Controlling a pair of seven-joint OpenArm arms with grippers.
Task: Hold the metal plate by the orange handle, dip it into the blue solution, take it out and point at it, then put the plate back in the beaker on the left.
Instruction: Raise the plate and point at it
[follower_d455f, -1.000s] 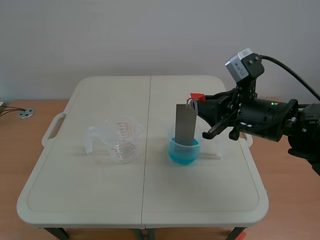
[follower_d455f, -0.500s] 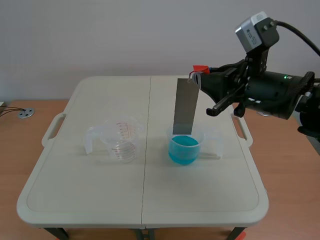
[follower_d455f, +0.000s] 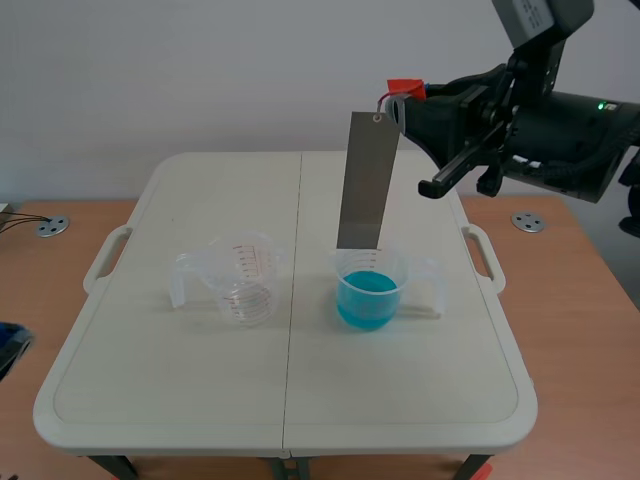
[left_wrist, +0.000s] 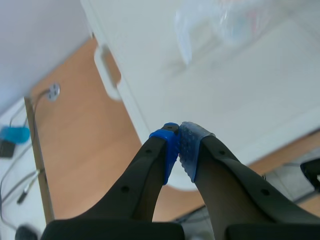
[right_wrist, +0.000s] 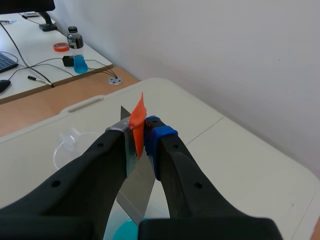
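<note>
My right gripper (right_wrist: 141, 131) is clamped on the handle (follower_d455f: 405, 88), the orange tab at the top of the plate (follower_d455f: 365, 180); the tab is pressed between my pads (right_wrist: 161, 134), one of them blue and just beside it. My right arm is raised high over the far right part of the table (follower_d455f: 200, 390); the plate hangs down from the handle, a long grey strip, a little tilted. Its lower edge is just above the rim of the right beaker (follower_d455f: 400, 272) and out of the solution (follower_d455f: 368, 298); the solution is bright blue and fills the lower part of that beaker. From my right wrist I see the plate running down between my fingers toward the blue below.

The left beaker (follower_d455f: 240, 280) stands on the table well apart from the right one, on the other side of the middle seam; it is clear, with red marks on its wall and its grip toward the table's left edge.

My left gripper (left_wrist: 179, 150) is closed on nothing; its two pads, one of them blue, meet tip to tip. It hangs low beside the table's left edge, over the wooden desktop (left_wrist: 80, 150); ahead of it I see the table's side grip (left_wrist: 107, 70), and farther on the left beaker as a clear blur.
</note>
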